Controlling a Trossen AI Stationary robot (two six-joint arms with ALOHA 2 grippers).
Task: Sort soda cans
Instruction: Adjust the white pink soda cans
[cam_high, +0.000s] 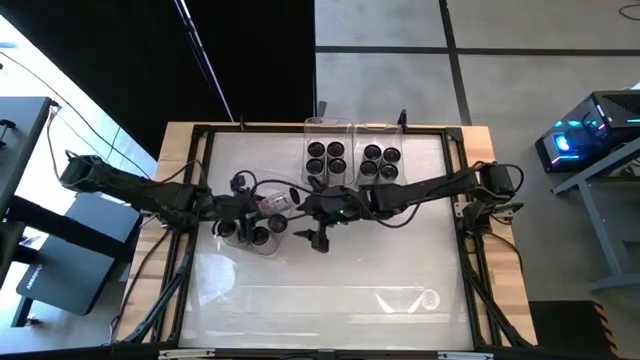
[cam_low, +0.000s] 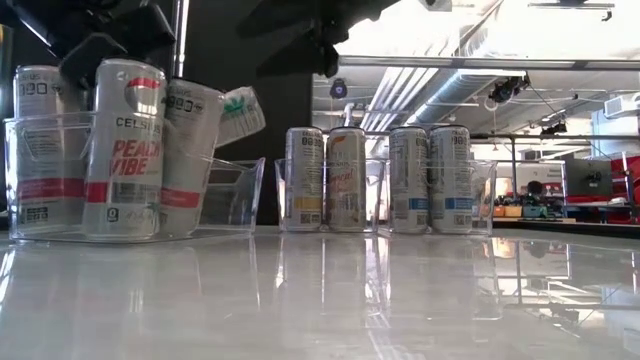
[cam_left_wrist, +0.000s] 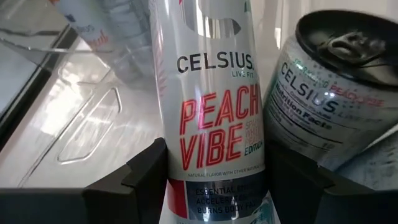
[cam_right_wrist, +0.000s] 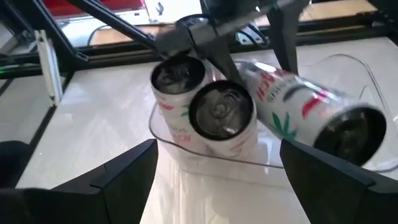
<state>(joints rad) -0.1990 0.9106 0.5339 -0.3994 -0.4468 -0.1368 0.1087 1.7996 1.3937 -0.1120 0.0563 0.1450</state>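
My left gripper (cam_high: 272, 200) is shut on a white Peach Vibe soda can (cam_left_wrist: 211, 112), which it holds tilted over the clear bin (cam_high: 262, 248) at the table's left middle. Upright soda cans (cam_right_wrist: 217, 115) stand on their bases in that bin. Far off, two more clear bins (cam_high: 327, 128) hold several upright cans (cam_low: 390, 180). My right gripper (cam_right_wrist: 214, 186) is open to the right of the left bin. It faces the bin and has nothing between its fingers. My left gripper pinches the lower part of the can's side (cam_left_wrist: 214, 186) between its two fingers (cam_left_wrist: 146, 177), which lie across the can. They come from the table's left, slanting down. The can leans, its dark top (cam_right_wrist: 348, 134) toward the table's right; its bottom end is hidden.
A clear plastic piece (cam_high: 410, 298) lies near the table's front right. A dark frame (cam_high: 200, 135) rims the white tabletop. Bare tabletop stretches across the near half. Beyond the table stand a desk and equipment with blue lights (cam_high: 565, 140).
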